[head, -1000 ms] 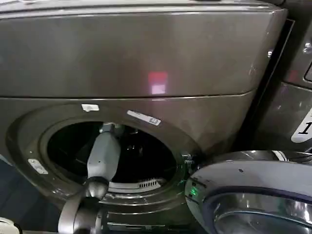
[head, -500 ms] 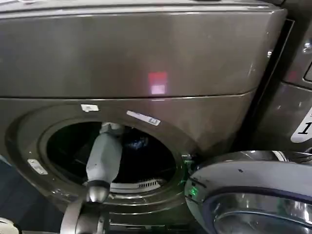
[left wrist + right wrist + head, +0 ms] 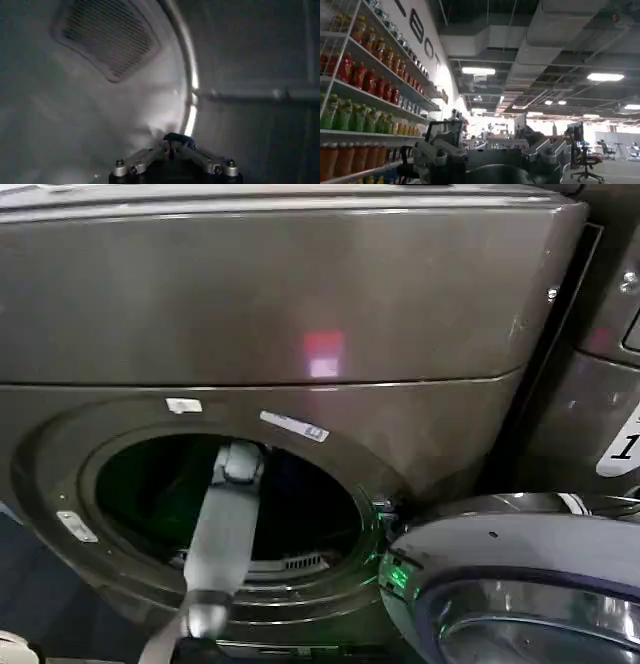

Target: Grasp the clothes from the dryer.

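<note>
The dryer (image 3: pixel 300 294) is a dark bronze-grey machine with its round porthole (image 3: pixel 225 504) open. My left arm (image 3: pixel 225 524) reaches through the porthole into the dark drum. In the left wrist view the left gripper (image 3: pixel 174 142) is inside the steel drum (image 3: pixel 75 115). Its fingers meet at the tips, shut on a small dark blue bunch of clothes (image 3: pixel 176 137). Past the tips are the drum's back wall and a perforated vent (image 3: pixel 107 37). The right gripper (image 3: pixel 490 150) is away from the dryer, open, with nothing between its fingers.
The dryer's grey-rimmed glass door (image 3: pixel 520 574) hangs open at the lower right, close beside the porthole. A neighbouring machine (image 3: pixel 610 384) stands to the right. Behind the right gripper are shelves of bottles (image 3: pixel 365 85) and an open hall.
My left arm has stretched deeper into the drum and its elbow has dropped lower. A blue patch that showed beside the wrist half a second ago no longer shows in the head view.
</note>
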`<state>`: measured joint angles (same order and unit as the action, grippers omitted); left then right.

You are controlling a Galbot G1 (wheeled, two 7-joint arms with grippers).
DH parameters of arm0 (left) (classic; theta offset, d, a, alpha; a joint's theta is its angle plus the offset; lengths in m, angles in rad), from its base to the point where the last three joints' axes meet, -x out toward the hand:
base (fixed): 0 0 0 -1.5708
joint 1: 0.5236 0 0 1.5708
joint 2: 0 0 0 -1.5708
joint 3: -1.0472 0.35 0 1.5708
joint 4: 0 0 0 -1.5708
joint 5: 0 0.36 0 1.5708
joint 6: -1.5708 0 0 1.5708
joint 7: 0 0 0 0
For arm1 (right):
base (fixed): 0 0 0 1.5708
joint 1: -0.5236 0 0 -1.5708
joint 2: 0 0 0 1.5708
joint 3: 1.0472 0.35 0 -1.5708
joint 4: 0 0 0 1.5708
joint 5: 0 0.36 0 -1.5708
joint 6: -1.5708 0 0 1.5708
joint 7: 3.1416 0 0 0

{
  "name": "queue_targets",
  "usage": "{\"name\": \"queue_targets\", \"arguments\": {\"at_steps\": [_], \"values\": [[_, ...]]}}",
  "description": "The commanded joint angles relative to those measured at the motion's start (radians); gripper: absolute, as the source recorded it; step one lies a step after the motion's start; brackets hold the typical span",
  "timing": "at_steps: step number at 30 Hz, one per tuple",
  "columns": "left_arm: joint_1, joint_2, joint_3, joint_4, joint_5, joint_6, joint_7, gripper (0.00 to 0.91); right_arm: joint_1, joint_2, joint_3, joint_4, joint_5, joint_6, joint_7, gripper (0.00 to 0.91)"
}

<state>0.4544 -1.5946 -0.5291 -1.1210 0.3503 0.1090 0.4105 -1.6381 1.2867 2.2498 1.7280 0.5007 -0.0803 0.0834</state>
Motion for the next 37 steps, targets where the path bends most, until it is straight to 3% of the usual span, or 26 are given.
{"name": "queue_targets", "arguments": {"at_steps": [1, 10, 37], "values": [[0.108, -0.022, 0.033, -0.139, -0.277, 0.035, -0.361, 0.000, -0.004, 0.004, 0.003, -0.001, 0.000, 0.004, 0.004, 0.907], [0.102, -0.031, 0.031, -0.155, -0.391, 0.106, -0.448, 0.000, -0.002, 0.008, -0.002, 0.004, 0.000, 0.008, 0.004, 0.907], [0.086, -0.010, 0.034, -0.160, -0.318, 0.149, -0.406, 0.000, 0.005, 0.008, 0.014, 0.028, 0.041, -0.018, -0.003, 0.907]]}}
